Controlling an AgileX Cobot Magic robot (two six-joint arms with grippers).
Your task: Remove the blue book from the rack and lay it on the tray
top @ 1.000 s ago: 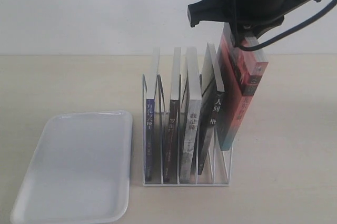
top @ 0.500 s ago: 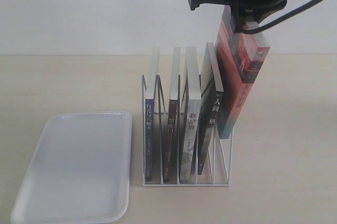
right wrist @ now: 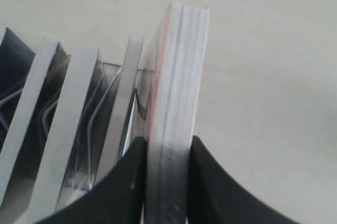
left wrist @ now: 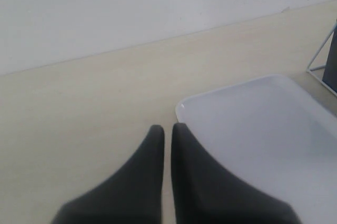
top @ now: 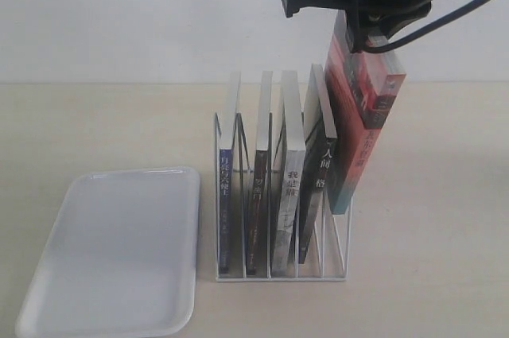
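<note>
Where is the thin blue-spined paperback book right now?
In the exterior view the blue-spined paperback book stands in the leftmost slot of the white wire rack, just right of the flat white plastic tray.

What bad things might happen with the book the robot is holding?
1. The right gripper pinches the red-spined book, but the blue book sits in the rack slot nearest the tray, so the wrong book may get delivered.
2. The red-spined book's lower corner looks to be between the rack's wires, so it might snag and tip the rack.
</note>
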